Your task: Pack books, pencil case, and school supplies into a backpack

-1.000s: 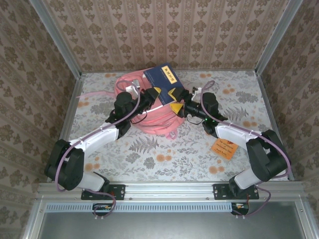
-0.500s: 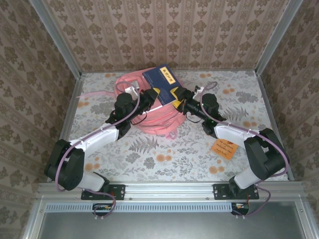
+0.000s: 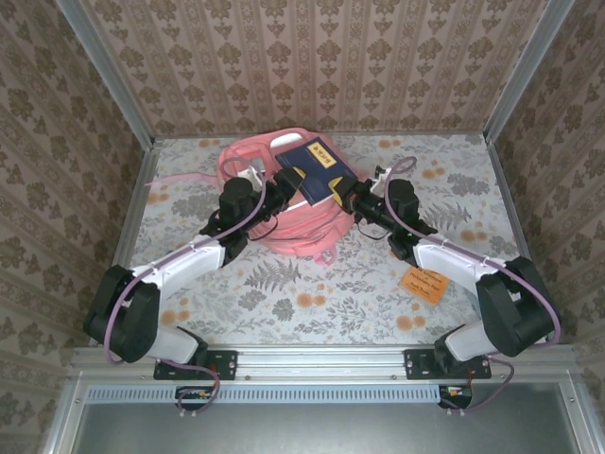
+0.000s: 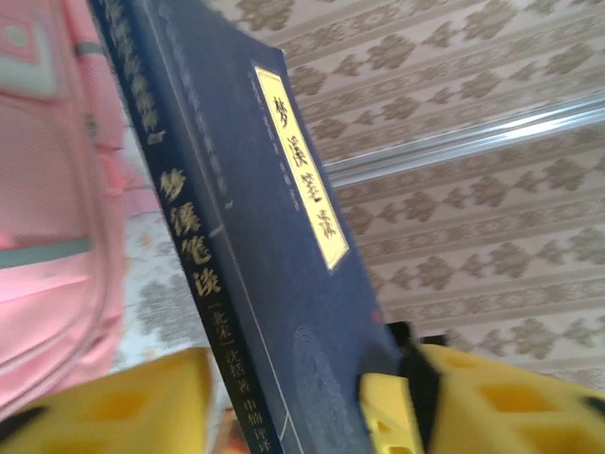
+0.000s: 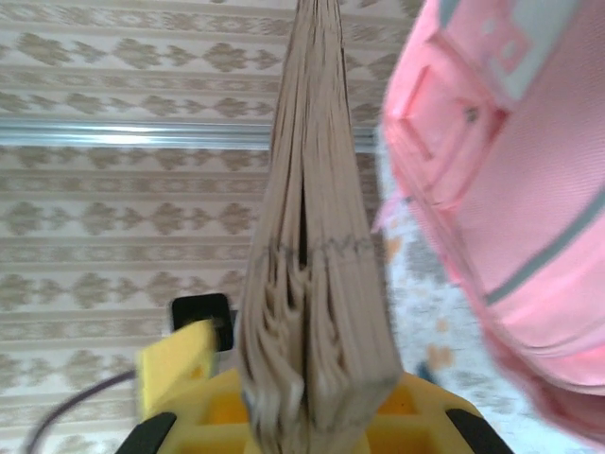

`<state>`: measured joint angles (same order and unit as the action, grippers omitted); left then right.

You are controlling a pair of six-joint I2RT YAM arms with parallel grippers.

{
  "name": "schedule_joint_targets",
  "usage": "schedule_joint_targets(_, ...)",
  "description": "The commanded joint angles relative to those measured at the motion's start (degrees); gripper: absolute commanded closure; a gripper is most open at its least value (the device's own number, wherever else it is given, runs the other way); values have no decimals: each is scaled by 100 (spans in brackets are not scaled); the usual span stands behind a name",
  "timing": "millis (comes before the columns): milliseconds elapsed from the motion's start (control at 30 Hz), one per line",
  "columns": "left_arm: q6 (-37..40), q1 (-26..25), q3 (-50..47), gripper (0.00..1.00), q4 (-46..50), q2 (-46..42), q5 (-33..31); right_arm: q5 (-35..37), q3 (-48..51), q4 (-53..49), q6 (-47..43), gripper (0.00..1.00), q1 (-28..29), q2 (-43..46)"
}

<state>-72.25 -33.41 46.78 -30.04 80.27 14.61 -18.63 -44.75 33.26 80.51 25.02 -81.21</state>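
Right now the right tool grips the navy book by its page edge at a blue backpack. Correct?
Not quite. The backpack is pink, not blue, as the top view shows. The rest is right: the right tool grips the navy book by its page edge at the backpack.

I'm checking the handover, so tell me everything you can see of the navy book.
The navy book is a thin dark-blue volume with a gold label on its cover, gold lettering down the spine and brownish page edges. It is tilted over the pink backpack, its page edge pinched in the right claw; the left claw stands open around its spine end.
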Motion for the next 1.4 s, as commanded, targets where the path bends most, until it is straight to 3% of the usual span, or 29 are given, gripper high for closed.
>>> schedule_joint_targets(0, 879, 97, 90, 24, 1620, -415, -201, 454, -427, -1633, -1260, 97, -50, 662)
schedule_joint_targets(200, 2787, 103, 774, 10, 4164, -672, -830, 606, -629, -3075, -2411, 97, -479, 1142)
schedule_joint_targets(300, 3818, 81, 1237, 8, 4985, -558, -671, 572, -687, -3629, -2863, 97, -819, 1345)
schedule_joint_targets(600, 5274, -236, 2290, 1, 5826, 302, -692, 64, -763, -4604, -4148, 97, -1870, 1643)
schedule_joint_targets(867, 6585, -728, 3700, 6, 6837, 1773, -1575, -755, -513, -4565, -4692, 97, -2553, 1626)
schedule_joint_targets(1067, 7409, -814, 4701, 10, 7603, 2803, -1466, -717, -400, -4603, -4718, 97, -2616, 1591)
schedule_joint_targets(1367, 7684, -834, 5841, 22, 8405, 4048, -2204, -669, -324, -4613, -4694, 96, -2642, 1573)
